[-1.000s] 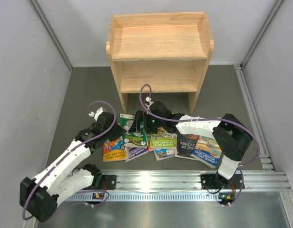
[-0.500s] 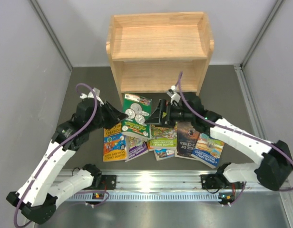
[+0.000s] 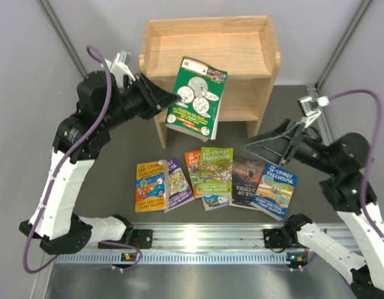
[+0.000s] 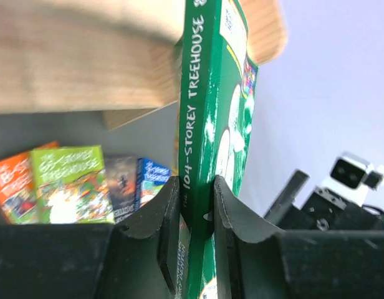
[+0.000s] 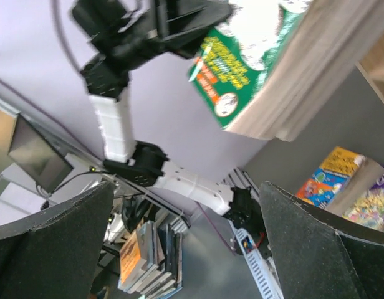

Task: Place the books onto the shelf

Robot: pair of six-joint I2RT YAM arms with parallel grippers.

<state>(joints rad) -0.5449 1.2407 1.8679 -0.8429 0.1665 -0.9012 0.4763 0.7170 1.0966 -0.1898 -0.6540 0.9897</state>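
Above the counter, in front of the shelf, my left tool holds the green book in the air. This tool is pinched on the book, one finger against each cover. The left wrist view shows the grip next to the spine, which reads "104-Storey Treehouse". From above, the book sits tilted, its cover facing up, and it overlaps the shelf's front edge and lower opening. I cannot tell whether the book touches the wood. My right tool is raised off to the right, well apart from the book, with its fingers spread wide and nothing between them. Seven more books lie flat on the counter in a row between the arm bases and the shelf. They are the yellow book, purple book, orange book, light green book, another blue book mostly under it, dark book and blue book. Neighbouring books overlap at their edges.
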